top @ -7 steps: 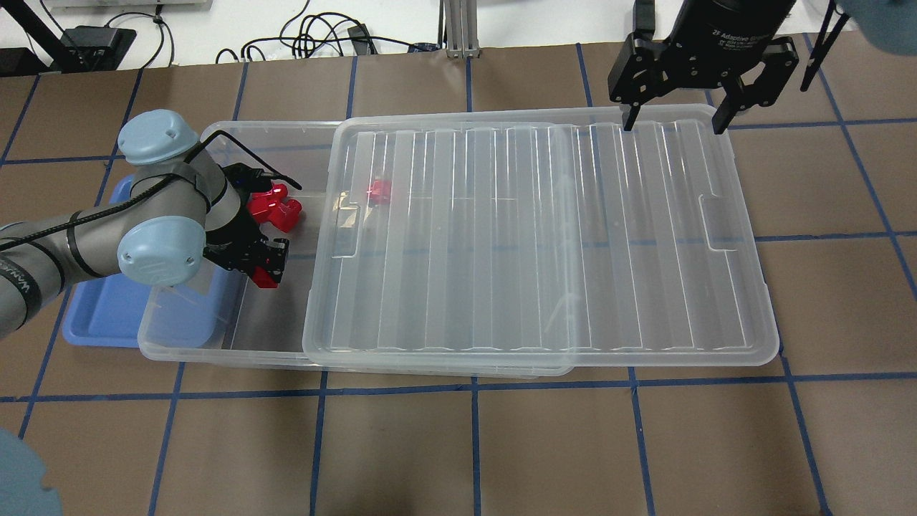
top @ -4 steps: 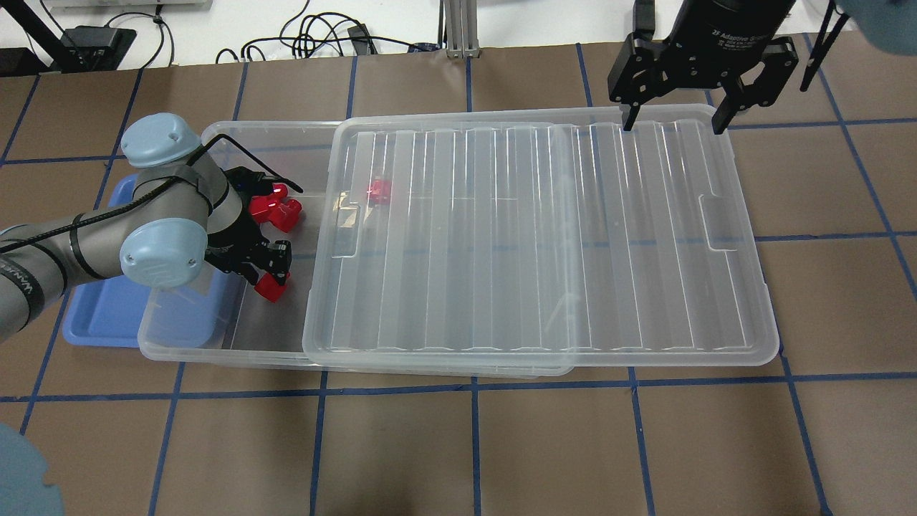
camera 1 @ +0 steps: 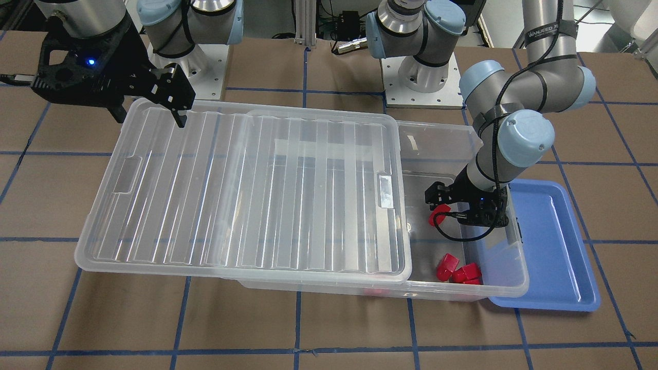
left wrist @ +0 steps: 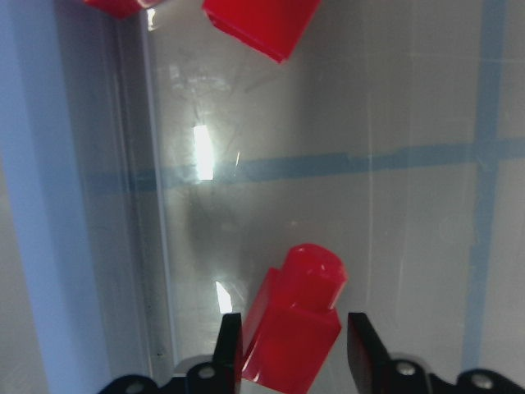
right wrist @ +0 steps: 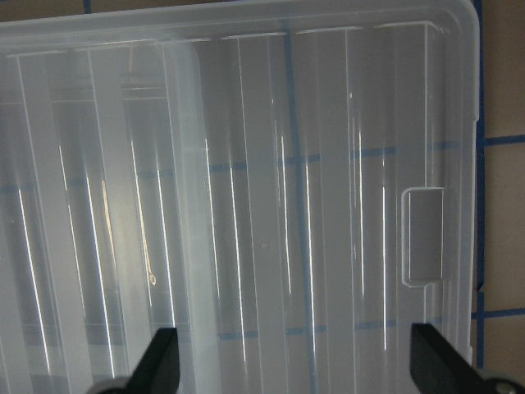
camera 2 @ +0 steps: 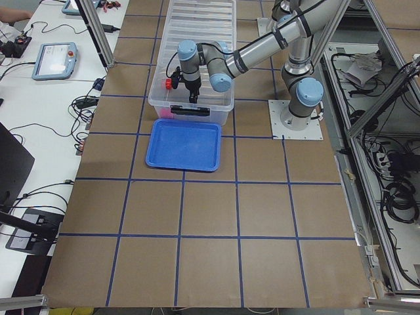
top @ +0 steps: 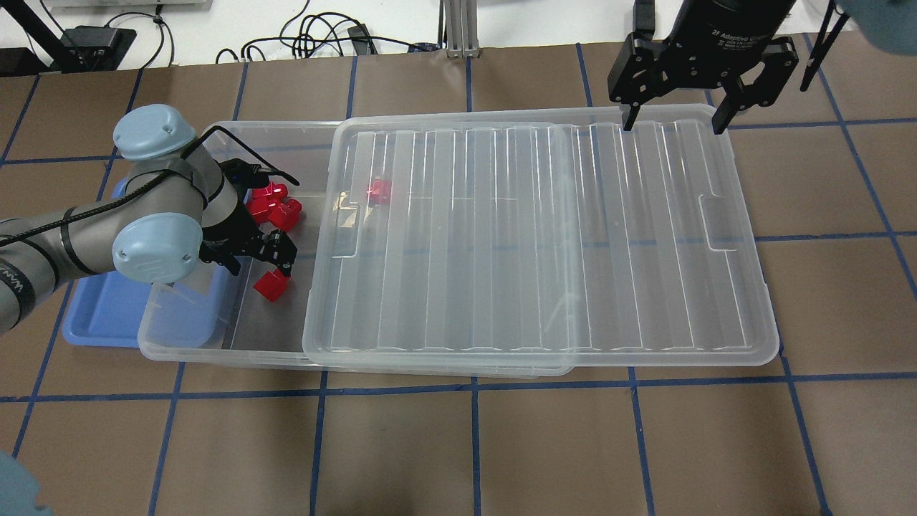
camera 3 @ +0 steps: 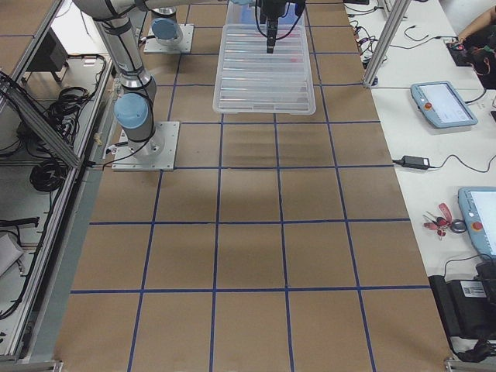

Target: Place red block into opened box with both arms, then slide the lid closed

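Note:
The red block [top: 272, 285] lies on the floor of the clear box [top: 215, 345], in its uncovered left end. My left gripper [top: 263, 266] hangs just over it, open. In the left wrist view the red block [left wrist: 295, 328] sits loose between the spread fingers [left wrist: 362, 345]. From the front the same red block [camera 1: 437, 213] shows beside the black claw. The lid [top: 537, 236] covers most of the box and overhangs its right end. My right gripper [top: 673, 120] stands open above the lid's far right edge, fingertips [right wrist: 168, 361] wide apart.
More red pieces [top: 276, 208] lie in the box's open end, and one [top: 378, 190] shows under the lid. A shallow blue tray [top: 100, 322] sits against the box's left end, partly under my left arm. Cables run along the table's far edge.
My left gripper has opened and let go of the red block, which now lies on the box floor just clear of the fingers. The right arm and lid have not moved.

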Tool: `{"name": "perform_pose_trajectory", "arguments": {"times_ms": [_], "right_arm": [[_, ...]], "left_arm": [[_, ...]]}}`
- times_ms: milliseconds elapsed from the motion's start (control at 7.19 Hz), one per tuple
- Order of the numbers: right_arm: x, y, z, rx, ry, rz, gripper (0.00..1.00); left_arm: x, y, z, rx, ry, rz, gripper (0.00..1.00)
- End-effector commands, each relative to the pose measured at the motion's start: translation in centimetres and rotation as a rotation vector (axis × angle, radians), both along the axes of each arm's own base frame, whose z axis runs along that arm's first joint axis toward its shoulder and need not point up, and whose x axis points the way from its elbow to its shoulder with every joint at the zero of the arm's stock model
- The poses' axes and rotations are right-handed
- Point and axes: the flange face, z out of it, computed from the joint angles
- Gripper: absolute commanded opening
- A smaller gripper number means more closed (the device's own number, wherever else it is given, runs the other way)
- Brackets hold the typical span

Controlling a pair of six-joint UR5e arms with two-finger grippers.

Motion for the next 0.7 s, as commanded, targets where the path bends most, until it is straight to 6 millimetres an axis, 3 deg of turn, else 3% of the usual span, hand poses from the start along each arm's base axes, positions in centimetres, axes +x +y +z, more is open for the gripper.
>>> {"name": "perform_pose_trajectory", "arguments": {"times_ms": [0, 278, 417, 557], "right_arm": [[0.0, 0.0, 0.0, 0.0, -0.001, 0.0, 1.0], [-1.5, -0.6, -0.2, 0.003, 0.005, -0.014, 1.0], [-4.0, -1.2, -0.1, -0.003, 0.006, 0.018, 1.0], [-7.7, -1.7, 0.1, 0.002, 0.004, -0.001, 1.0]], "left_arm": [[0.2, -1.2, 8.0, 0.004, -0.001, -0.001, 1.0], [0.2, -1.9, 16.6, -0.001, 0.0, 0.002, 1.0], [-0.1, -1.2, 20.7, -0.026, -0.006, -0.002, 1.0], [-1.8, 0.3, 24.2, -0.067, -0.003, -0.025, 1.0]]}}
